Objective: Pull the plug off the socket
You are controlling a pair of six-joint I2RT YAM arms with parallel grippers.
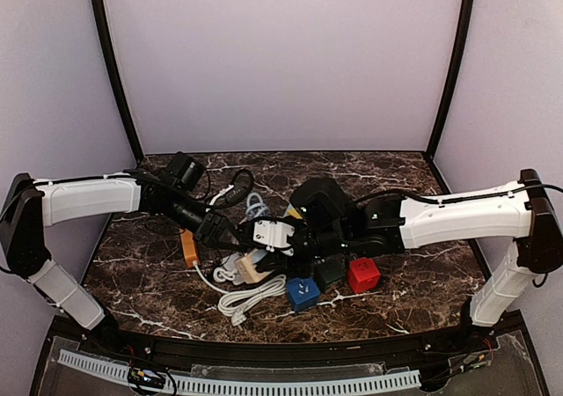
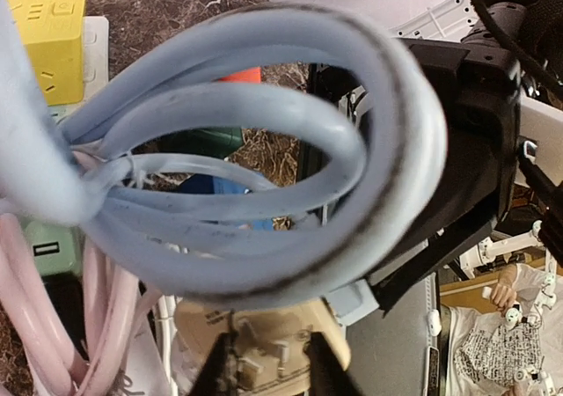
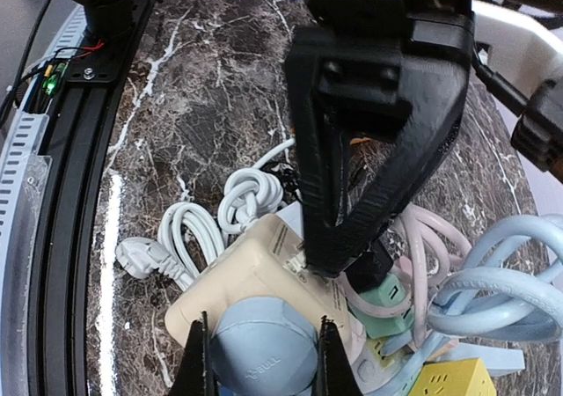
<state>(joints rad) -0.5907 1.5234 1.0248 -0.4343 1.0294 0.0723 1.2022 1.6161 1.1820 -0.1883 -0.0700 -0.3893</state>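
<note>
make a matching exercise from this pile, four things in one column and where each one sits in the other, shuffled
Things
1. red plastic cube socket
2. white coiled cord
3. orange rectangular block
4. rounded pale blue plug

Places
A. far left of the pile
B. between the fingers of the right hand, seated on the beige socket block
C. far right of the pile
D. front of the pile, lowest in the top view

Pairs: 1-C, 2-D, 3-A, 4-B
</note>
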